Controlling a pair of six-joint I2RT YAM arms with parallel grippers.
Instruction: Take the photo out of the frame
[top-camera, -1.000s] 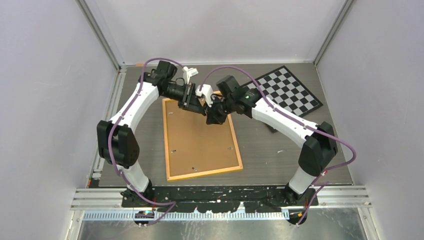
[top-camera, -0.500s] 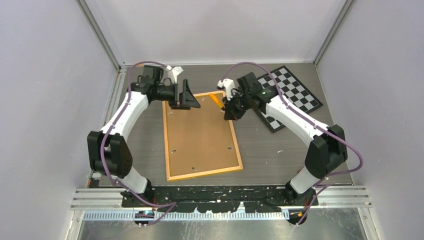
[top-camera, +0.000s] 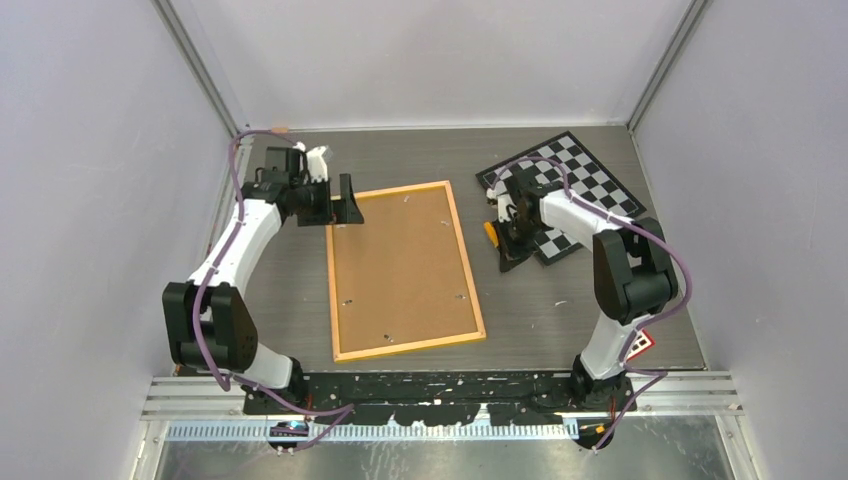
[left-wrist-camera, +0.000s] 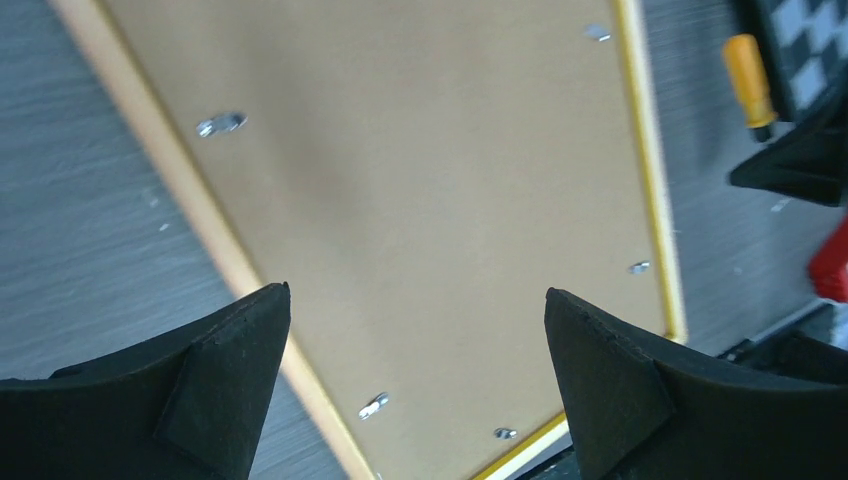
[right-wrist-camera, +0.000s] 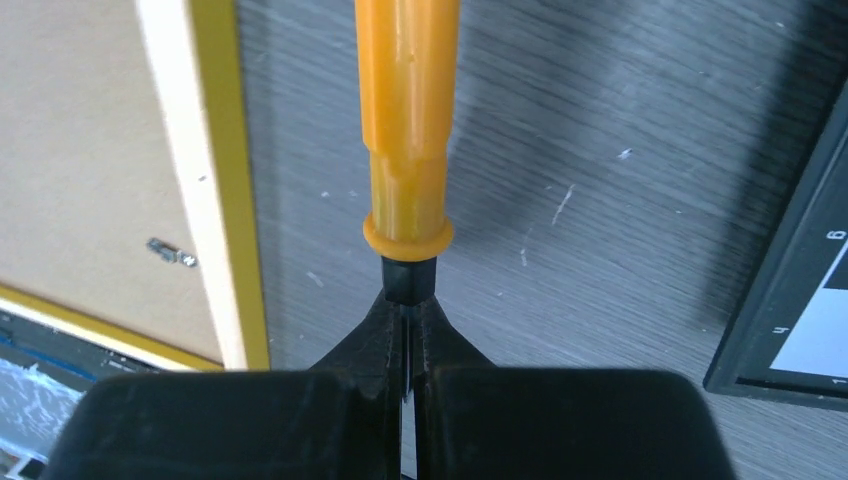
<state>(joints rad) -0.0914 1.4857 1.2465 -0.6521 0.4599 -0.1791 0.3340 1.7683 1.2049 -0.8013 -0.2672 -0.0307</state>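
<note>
The yellow-orange frame (top-camera: 400, 265) lies face down on the table, its brown backing board (left-wrist-camera: 430, 180) up, with small metal clips (left-wrist-camera: 220, 124) along the edges. The photo is hidden under the backing. My left gripper (top-camera: 352, 203) hovers at the frame's far left corner, open and empty (left-wrist-camera: 417, 290). My right gripper (top-camera: 508, 238) is to the right of the frame, low over the table, shut (right-wrist-camera: 405, 300) on the black shaft of an orange-handled tool (right-wrist-camera: 407, 130). The tool's handle (top-camera: 490, 232) points toward the back, roughly along the frame's right edge.
A black-and-white checkerboard (top-camera: 575, 185) lies at the back right, its near corner beside the right gripper. Grey walls close in the table on three sides. The arms' bases stand along the near edge.
The left gripper has opened and pulled back to the left, off the frame's far edge. The right arm has swung right, carrying the orange tool down beside the checkerboard.
</note>
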